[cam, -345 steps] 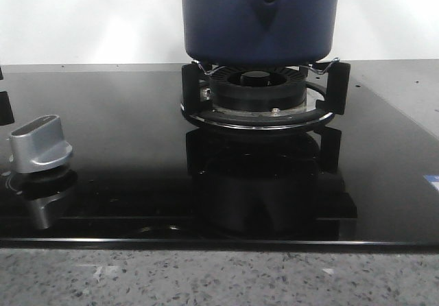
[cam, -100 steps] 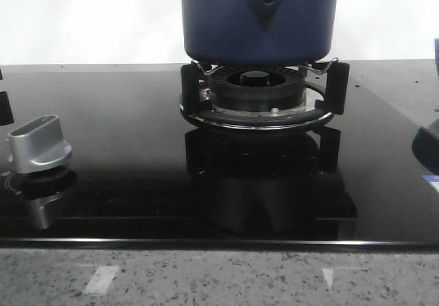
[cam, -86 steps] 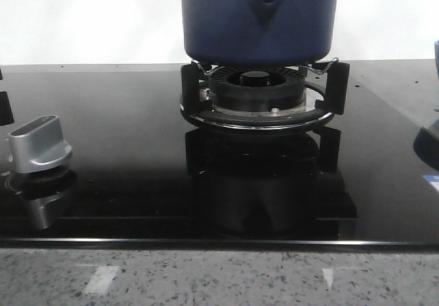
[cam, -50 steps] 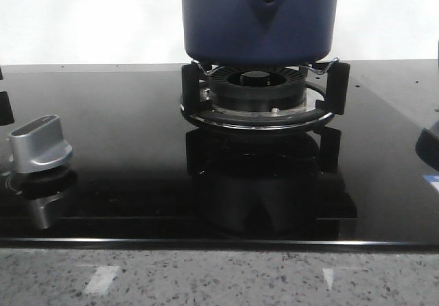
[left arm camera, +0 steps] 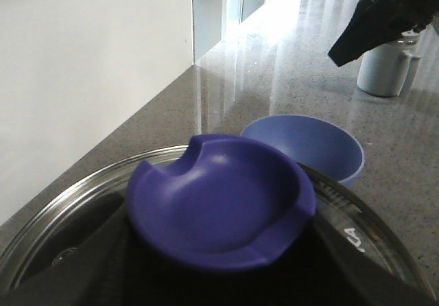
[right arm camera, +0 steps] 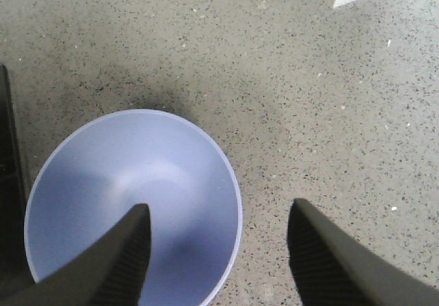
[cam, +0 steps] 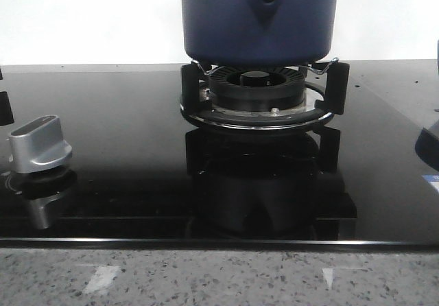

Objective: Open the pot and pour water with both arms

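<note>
Front view: pot [cam: 259, 19] sits top centre of the frame on the black burner grate [cam: 264, 100] of a glossy black cooktop [cam: 123, 162]; pot's upper part cut off by the frame edge; teardrop handle mount with its round hole faces the camera; silver knob [cam: 39, 143] at lower left of the frame, well apart from the burner; speckled grey tabletop [cam: 219, 278] runs along the bottom edge; a dark shape at the right edge, mid height, too cropped to identify.

Left wrist view: glass lid [left arm camera: 62, 230] with a dark blue knob [left arm camera: 219, 199] fills the lower half of the frame; lighter blue bowl [left arm camera: 309, 145] just beyond the lid, centre right; silver metal cup-like object in the upper right corner, farther off on the tabletop; dark arm part crosses in front of it; left pincer's fingers are not clearly shown, only dark mass at the bottom edge below the knob; cannot tell if it is open or closed.

Right wrist view: right pincer [right arm camera: 219, 251] is spread wide, holding nothing; one finger [right arm camera: 123, 258] overlaps the bowl's interior at lower left of the frame; the other finger is over bare tabletop at lower right; bowl rim falls between the two.
</note>
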Controlling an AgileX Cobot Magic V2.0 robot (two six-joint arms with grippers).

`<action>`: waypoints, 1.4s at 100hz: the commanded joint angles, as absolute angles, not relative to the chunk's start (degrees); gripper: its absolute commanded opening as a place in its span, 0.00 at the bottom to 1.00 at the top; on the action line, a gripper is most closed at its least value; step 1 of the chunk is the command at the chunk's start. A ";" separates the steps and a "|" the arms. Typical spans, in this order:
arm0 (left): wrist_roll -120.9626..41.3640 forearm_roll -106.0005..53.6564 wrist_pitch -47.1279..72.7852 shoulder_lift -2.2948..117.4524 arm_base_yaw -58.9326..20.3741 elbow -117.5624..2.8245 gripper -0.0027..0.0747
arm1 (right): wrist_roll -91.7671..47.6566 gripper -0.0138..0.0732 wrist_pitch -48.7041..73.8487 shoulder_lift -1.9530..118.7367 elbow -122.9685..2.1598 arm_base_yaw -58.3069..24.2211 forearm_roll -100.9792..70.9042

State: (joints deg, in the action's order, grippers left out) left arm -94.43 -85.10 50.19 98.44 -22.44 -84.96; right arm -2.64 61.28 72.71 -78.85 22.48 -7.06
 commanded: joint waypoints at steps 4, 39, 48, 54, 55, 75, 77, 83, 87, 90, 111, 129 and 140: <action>-95.83 -90.25 49.48 96.97 -22.98 -86.81 0.26 | -2.71 0.61 58.96 70.80 -80.82 22.84 -7.59; -96.09 -90.71 48.14 98.44 -22.98 -86.81 0.26 | -2.71 0.61 58.34 70.80 -80.82 22.74 -8.82; -98.43 -92.60 47.91 98.49 -22.98 -86.81 0.26 | -2.71 0.61 58.21 70.80 -80.82 22.74 -9.03; -98.66 -93.70 47.91 98.49 -23.08 -86.81 0.26 | -2.71 0.61 58.21 70.80 -80.82 22.74 -9.16; -98.78 -93.68 47.91 98.49 -23.08 -86.81 0.26 | -2.71 0.61 58.21 70.80 -80.82 22.74 -9.16; -98.77 -93.91 47.88 99.07 -23.08 -86.81 0.26 | -2.71 0.61 58.21 70.80 -80.82 22.74 -9.16; -98.77 -93.99 48.04 99.26 -23.08 -86.81 0.26 | -2.71 0.61 58.21 70.80 -80.82 22.74 -9.16; -98.77 -94.18 48.47 99.76 -23.08 -86.81 0.26 | -2.71 0.61 58.21 70.80 -80.82 22.74 -9.16; -98.77 -94.18 48.60 99.91 -23.08 -86.81 0.26 | -2.71 0.61 58.21 70.80 -80.82 22.74 -9.16; -98.77 -94.18 48.73 100.02 -23.08 -86.81 0.26 | -2.71 0.61 58.21 70.80 -80.82 22.74 -9.16; -98.77 -94.18 49.33 100.26 -23.08 -86.81 0.26 | -2.71 0.61 58.09 70.80 -80.82 22.74 -9.16; -98.77 -94.18 51.49 100.26 -23.08 -86.81 0.26 | -2.71 0.61 58.09 70.80 -80.82 22.74 -9.19; -98.77 -94.18 51.49 100.26 -23.08 -86.81 0.26 | -2.71 0.61 58.09 70.80 -80.82 22.74 -9.19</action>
